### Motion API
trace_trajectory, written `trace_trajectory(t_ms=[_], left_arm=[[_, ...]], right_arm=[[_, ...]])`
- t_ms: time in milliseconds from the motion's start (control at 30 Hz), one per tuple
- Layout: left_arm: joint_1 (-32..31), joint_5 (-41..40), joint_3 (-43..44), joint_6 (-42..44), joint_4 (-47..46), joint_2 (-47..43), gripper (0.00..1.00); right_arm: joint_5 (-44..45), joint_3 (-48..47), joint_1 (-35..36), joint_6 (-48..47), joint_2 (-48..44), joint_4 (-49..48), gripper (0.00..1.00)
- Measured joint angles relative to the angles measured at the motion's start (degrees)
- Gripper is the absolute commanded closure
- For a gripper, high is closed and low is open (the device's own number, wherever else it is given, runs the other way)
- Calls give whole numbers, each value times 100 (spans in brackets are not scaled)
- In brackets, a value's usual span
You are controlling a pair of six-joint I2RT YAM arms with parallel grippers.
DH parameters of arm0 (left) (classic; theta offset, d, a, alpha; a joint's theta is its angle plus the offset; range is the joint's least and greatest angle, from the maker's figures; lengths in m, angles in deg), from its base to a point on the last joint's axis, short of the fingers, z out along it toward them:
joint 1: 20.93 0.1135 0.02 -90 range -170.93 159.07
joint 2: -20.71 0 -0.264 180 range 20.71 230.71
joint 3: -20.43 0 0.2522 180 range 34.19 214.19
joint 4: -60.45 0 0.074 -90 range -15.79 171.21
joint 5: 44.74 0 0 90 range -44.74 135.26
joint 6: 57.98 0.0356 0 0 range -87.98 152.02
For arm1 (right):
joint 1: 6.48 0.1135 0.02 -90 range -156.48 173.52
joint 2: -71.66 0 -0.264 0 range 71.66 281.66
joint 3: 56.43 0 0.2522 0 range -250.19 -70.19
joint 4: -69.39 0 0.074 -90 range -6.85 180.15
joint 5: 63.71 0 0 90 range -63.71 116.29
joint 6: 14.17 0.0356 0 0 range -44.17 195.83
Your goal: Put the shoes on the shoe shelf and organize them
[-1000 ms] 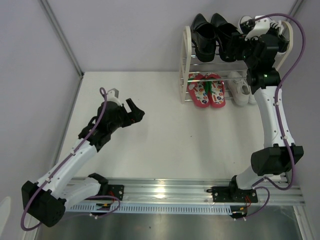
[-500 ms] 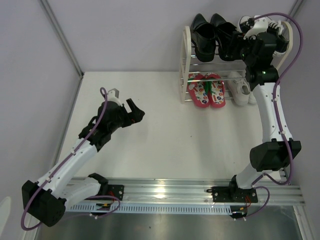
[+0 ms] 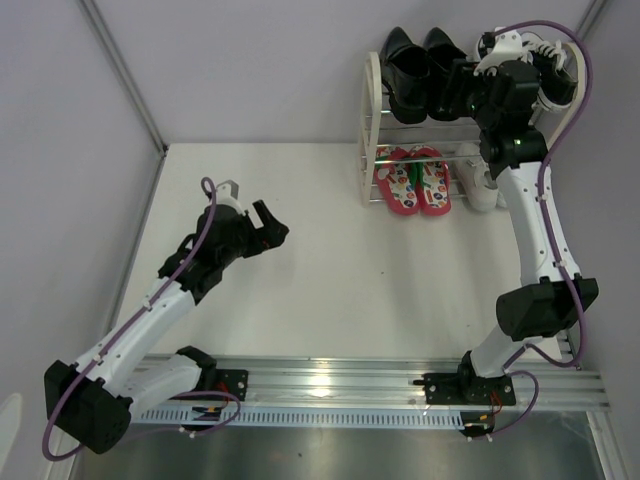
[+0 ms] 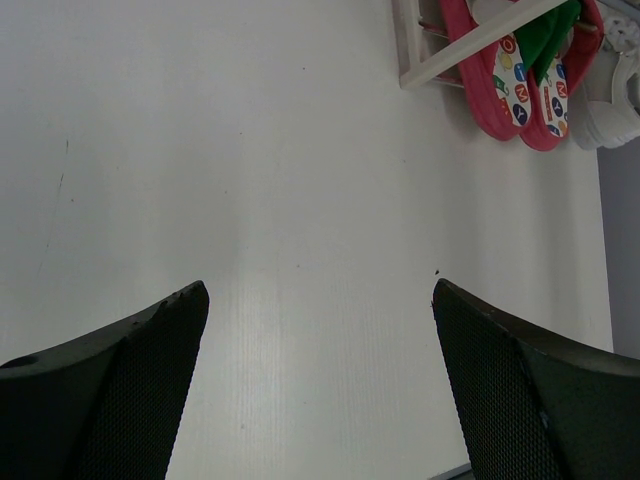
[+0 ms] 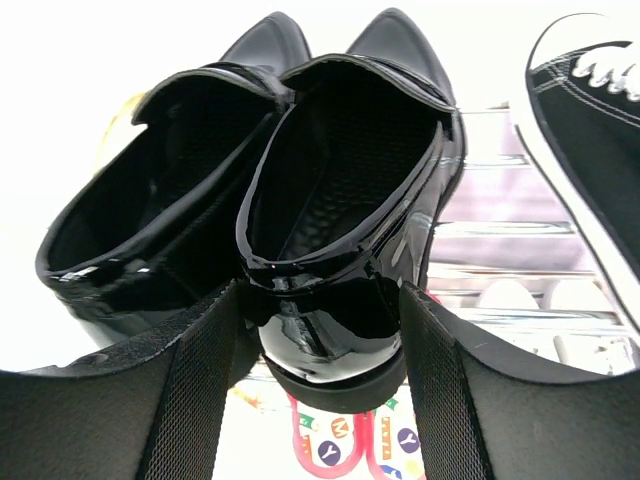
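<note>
Black patent dress shoe (image 5: 340, 200) on the shoe shelf's (image 3: 371, 120) top tier now has the right gripper's (image 5: 320, 305) jaws narrowed onto its heel, seemingly gripping to straighten it, while the left gripper's (image 4: 318, 300) jaws gape empty.

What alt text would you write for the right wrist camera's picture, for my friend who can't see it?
The two black fingers of the right gripper clasp the heel of a glossy black dress shoe on the shoe shelf, its twin close beside it. A black canvas sneaker with white laces shows at the right edge, red flip-flops blurred below.
</note>
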State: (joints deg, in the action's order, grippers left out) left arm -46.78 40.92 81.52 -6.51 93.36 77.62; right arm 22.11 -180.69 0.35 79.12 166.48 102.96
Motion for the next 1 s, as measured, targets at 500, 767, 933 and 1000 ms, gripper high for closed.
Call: trace_trajectory(t_ms=[500, 767, 933, 1000], left_arm=[[0, -61, 15, 151, 155, -258, 1], [0, 37, 1241, 1244, 649, -378, 1], [0, 201, 2302, 1875, 765, -584, 1], [0, 223, 2618, 2111, 811, -706, 1]], right_arm=[[372, -61, 151, -35, -103, 212, 1], [345, 129, 151, -146, -1329, 400, 1], [479, 1462, 142, 146, -3165, 55, 1], [605, 1646, 142, 323, -3648, 160, 1]])
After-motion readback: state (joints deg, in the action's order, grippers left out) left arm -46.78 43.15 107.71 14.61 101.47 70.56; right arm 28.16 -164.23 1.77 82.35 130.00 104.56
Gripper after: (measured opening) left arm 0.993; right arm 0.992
